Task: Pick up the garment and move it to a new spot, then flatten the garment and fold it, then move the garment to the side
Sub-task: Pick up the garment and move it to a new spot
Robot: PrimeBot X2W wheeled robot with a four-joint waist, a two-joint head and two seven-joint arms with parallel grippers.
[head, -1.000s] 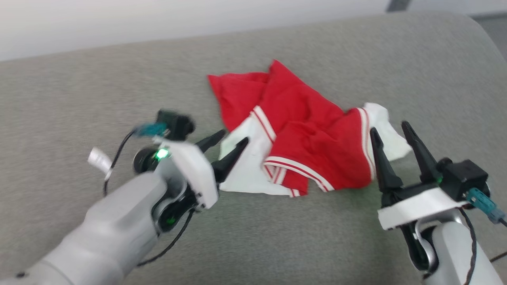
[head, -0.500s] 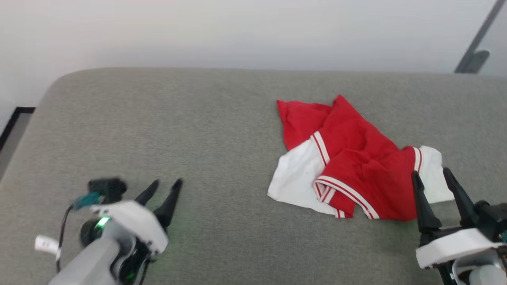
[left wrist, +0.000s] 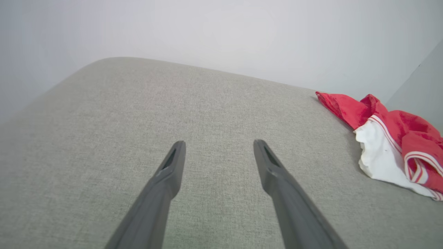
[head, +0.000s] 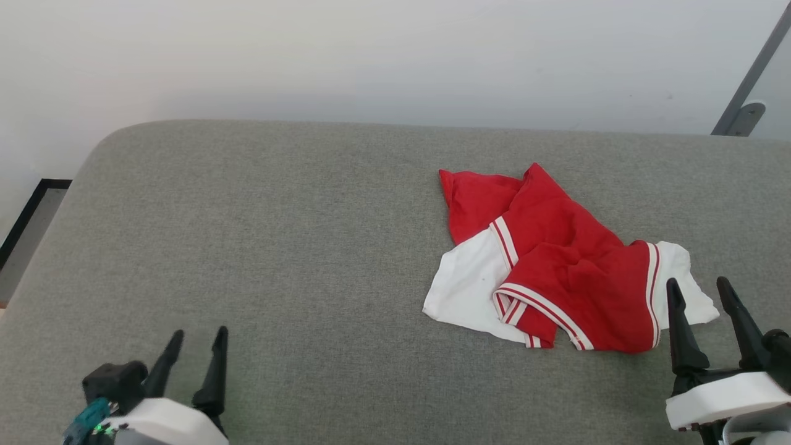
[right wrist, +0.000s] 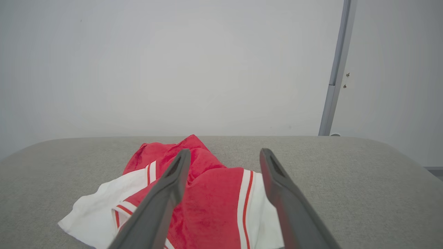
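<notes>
Fingers (head: 681, 334) of the right gripper (head: 697, 283) stand spread apart and empty at the near right edge of the garment (head: 575, 272), their tips by its white panel and striped trim. They do not touch the cloth. From the right wrist, the rumpled red-and-white garment lies directly ahead. Red cloth and a white stripe show between the two fingers, and the left finger crosses in front of the red folds.

Well apart, at the lower left of the head view, the left gripper (head: 199, 334) also has its fingers parted, with nothing between them but bare grey cushion (head: 278, 247). From the left wrist, the garment sits far off to the right, clear of both fingers.

On the right half of the cushion the garment lies crumpled, with one red leg folded over a white panel and a red corner reaching toward the pale wall (head: 371, 55) behind.
</notes>
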